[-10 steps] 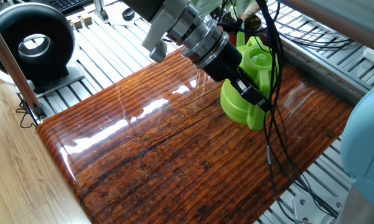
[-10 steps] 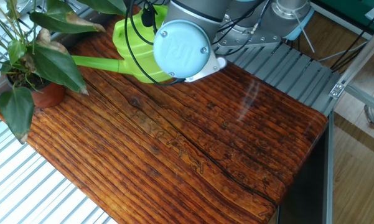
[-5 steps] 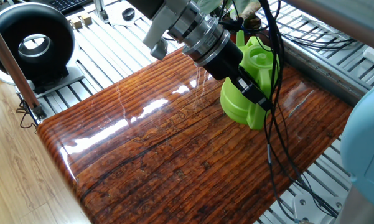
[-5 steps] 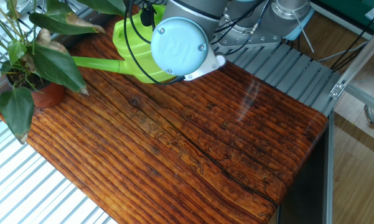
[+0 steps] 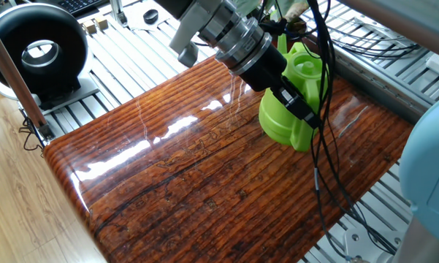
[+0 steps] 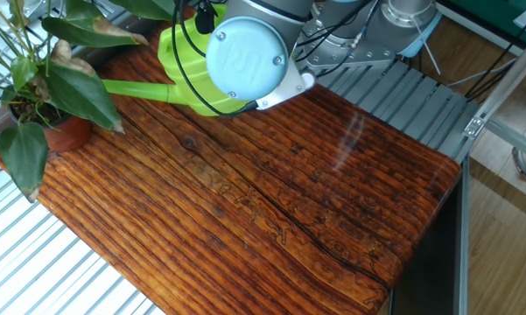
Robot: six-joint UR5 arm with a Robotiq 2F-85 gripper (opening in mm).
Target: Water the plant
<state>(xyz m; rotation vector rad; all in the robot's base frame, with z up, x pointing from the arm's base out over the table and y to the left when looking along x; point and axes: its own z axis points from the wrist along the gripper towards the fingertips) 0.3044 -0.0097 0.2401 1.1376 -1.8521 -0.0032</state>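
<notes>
Wood grain and glare fill the near part of the table (image 5: pixel 204 183), bare in both views; the action sits at the far side. Over the last second the gripper has kept its place, neither rising nor moving away, though in one fixed view the arm's round blue cap has slid slightly toward the can. The watering can (image 5: pixel 292 102) itself has barely moved, if at all, and its base seems close to or on the wood.

The jaws (image 5: pixel 298 111) press in against the can's handle side, and they look closed on the handle, though cables and the black finger housing hide the contact, so I cannot tell for certain. My reading is that the gripper is holding nearly still, not pouring; no water shows.

Beyond the jaws, the spout (image 6: pixel 136 87) runs out from the can's body, pointing toward the plant (image 6: pixel 48 83). The plant stands well out ahead of the jaws, past the spout's tip, at the table's corner, its reddish pot (image 6: pixel 66 133) upright and its broad leaves hanging over the spout's end. Spout and pot are near but apart. Watering is not yet begun; the can must still rise and tip toward the pot.
</notes>
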